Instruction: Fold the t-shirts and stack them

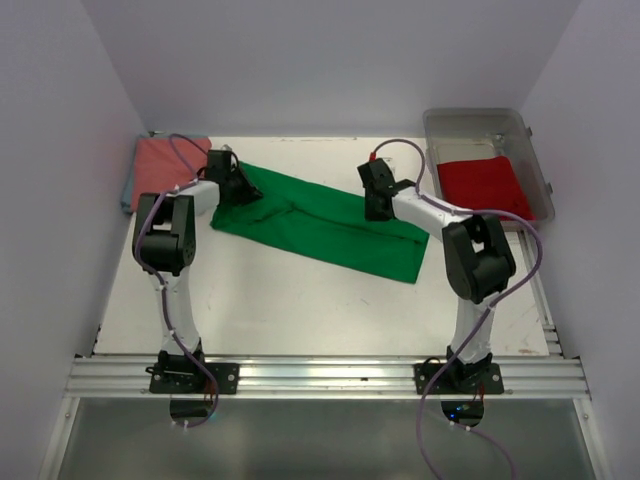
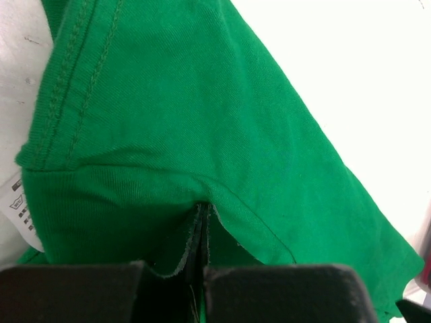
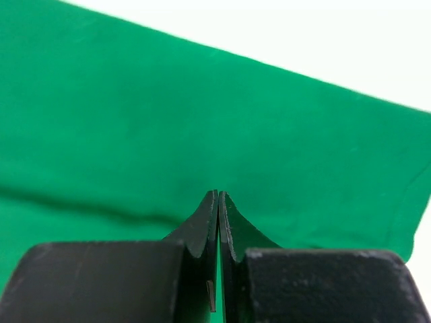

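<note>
Green shirt (image 1: 320, 225) lies as a long band slanting across the far half of the worktop (image 1: 280, 310), from near the far-left corner down toward the right edge, already doubled lengthwise by the look of it. My left claw (image 1: 232, 190) is clamped tight on its far-left end. The left wrist view shows the jaws closed with a pinch of green cloth rising between them, close to a stitched hem and a white label (image 2: 19, 205). My right claw (image 1: 378, 205) is down on the band's lengthwise crease, nearer the right end, jaws pressed together with a thin sliver of green caught between the tips. I judge that I hold it at two points so the cloth lifts evenly and does not sag or twist when I carry it over for the next fold.

Pink shirt (image 1: 165, 160) sits folded in the far-left corner, just beside my left claw, probably the base of the stack. Red shirt (image 1: 485, 185) waits in the clear bin (image 1: 475, 118) at the far-right corner. One done, one in hand, one untouched, as I read it. The right pinch looks thin, so it may slip.
</note>
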